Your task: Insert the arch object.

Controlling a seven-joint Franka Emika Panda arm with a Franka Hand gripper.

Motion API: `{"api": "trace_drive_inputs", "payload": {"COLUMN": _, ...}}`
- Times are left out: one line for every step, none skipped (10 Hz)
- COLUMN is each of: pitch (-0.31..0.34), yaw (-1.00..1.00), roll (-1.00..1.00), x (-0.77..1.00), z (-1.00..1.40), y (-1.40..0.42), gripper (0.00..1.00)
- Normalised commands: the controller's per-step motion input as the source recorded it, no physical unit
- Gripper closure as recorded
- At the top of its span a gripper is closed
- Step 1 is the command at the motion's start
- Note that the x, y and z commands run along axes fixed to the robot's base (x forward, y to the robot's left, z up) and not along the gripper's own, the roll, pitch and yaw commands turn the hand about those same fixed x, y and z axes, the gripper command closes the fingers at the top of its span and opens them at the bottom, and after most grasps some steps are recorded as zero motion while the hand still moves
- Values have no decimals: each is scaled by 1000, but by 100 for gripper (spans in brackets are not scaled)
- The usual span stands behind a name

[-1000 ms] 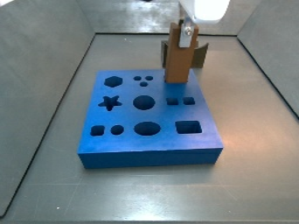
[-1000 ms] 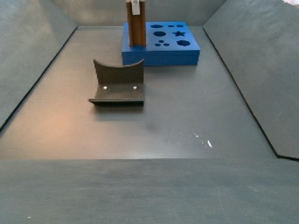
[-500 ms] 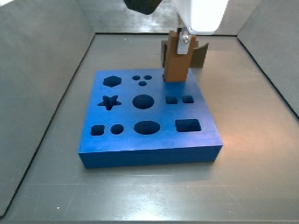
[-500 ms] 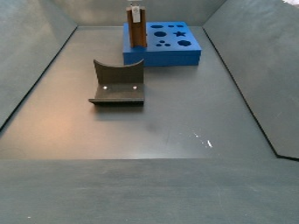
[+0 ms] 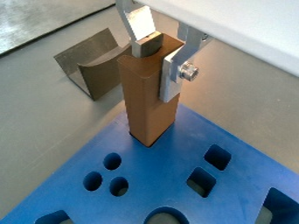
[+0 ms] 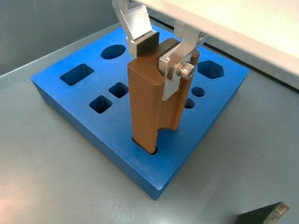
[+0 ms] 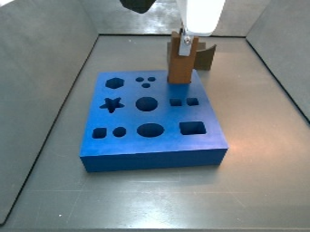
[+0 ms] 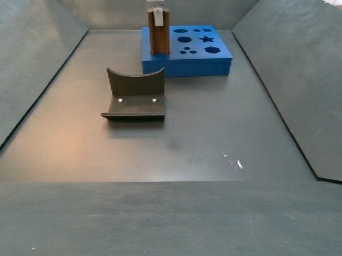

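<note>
My jaws [image 5: 160,54] are clamped on the top of the arch object [image 5: 149,96], a smooth orange-brown wood-like bar standing upright, my flat silver fingers [image 6: 177,68] pressed on 2 opposite faces. Its foot sits in a slot at the edge of the blue board [image 6: 105,122], a matte slab cut with round, square, hexagonal and star holes. Against the frames from 1 second ago the bar stands lower in both side views [image 7: 180,65] [image 8: 158,35], more of its length sunk into the board. A wrist view shows the curved grey-brown block [image 5: 93,59] on the grey counter [image 8: 174,180] just behind the board; a side view shows that block [image 8: 134,95] well apart from the board, its dip facing up, while the board's star hole [image 7: 111,104] is plain in both side views
</note>
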Motion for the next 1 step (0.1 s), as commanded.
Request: {"api": "trace_drive_inputs", "payload": {"pitch": 0, "yaw": 0, "roll": 0, "x": 0, "z": 0, "y": 0, "gripper": 100}}
